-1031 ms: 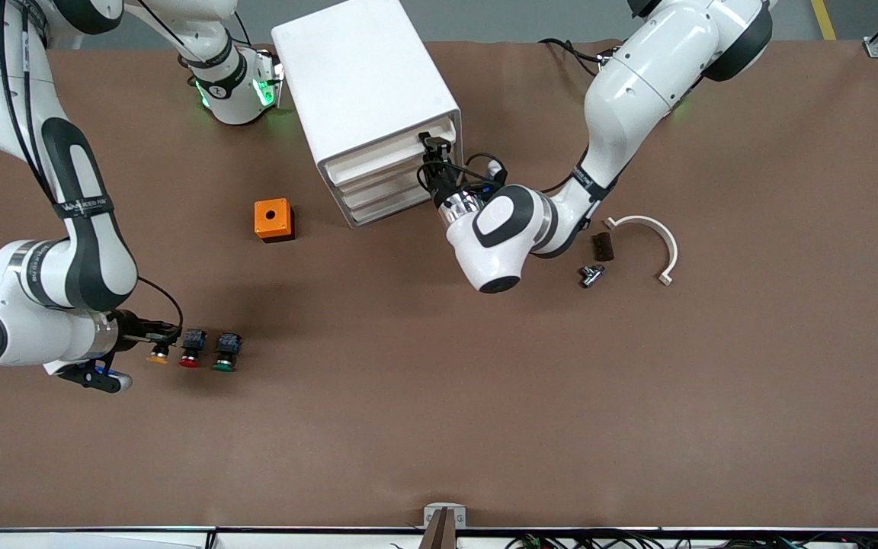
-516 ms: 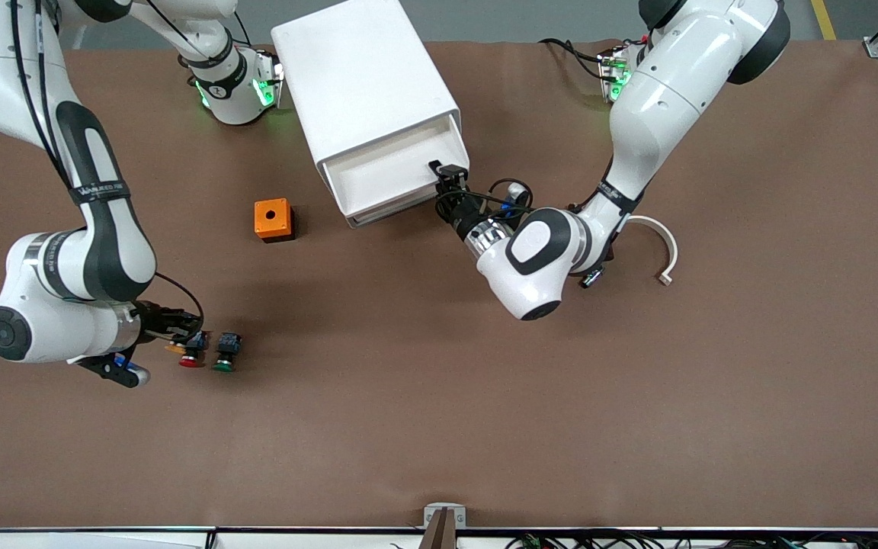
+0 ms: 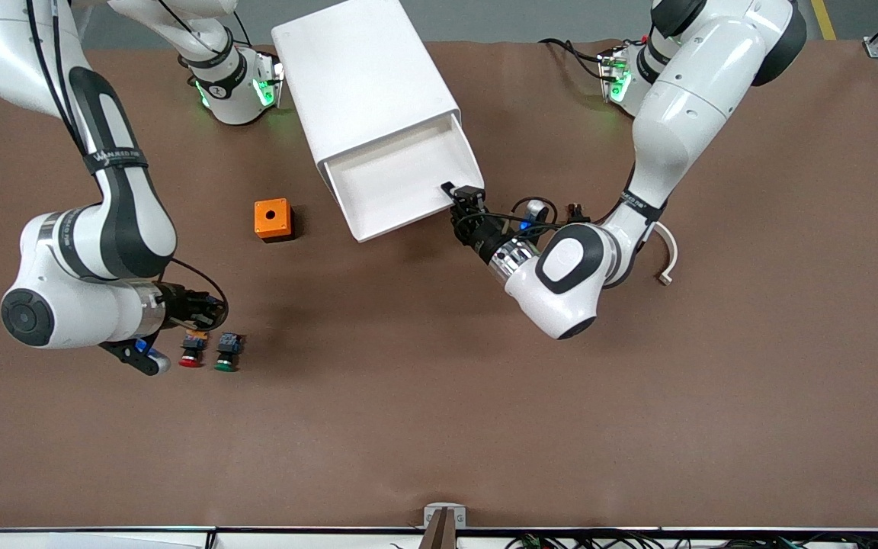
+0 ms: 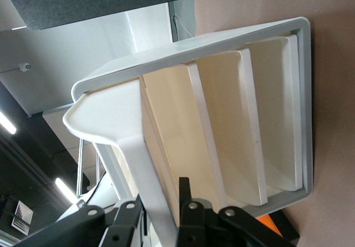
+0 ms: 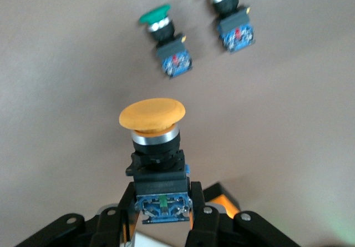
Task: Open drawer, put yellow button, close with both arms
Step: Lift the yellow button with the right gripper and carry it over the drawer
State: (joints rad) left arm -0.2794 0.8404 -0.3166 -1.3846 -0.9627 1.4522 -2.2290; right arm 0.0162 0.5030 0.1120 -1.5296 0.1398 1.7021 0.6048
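white arms [image 3: 675, 114] — black bands, cables

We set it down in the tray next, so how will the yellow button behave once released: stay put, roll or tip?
Probably tips: the yellow button carries a wide domed cap over a narrower body. On its side it may roll in an arc, like the red button lying flat. It looks rigid and light in the right tool.

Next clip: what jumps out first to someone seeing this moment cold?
The drawer stands pulled out of the white cabinet, with the left gripper clamped on its front edge at the corner. Toward the right arm's end of the table, the right gripper holds the yellow button up over the red button and green button.
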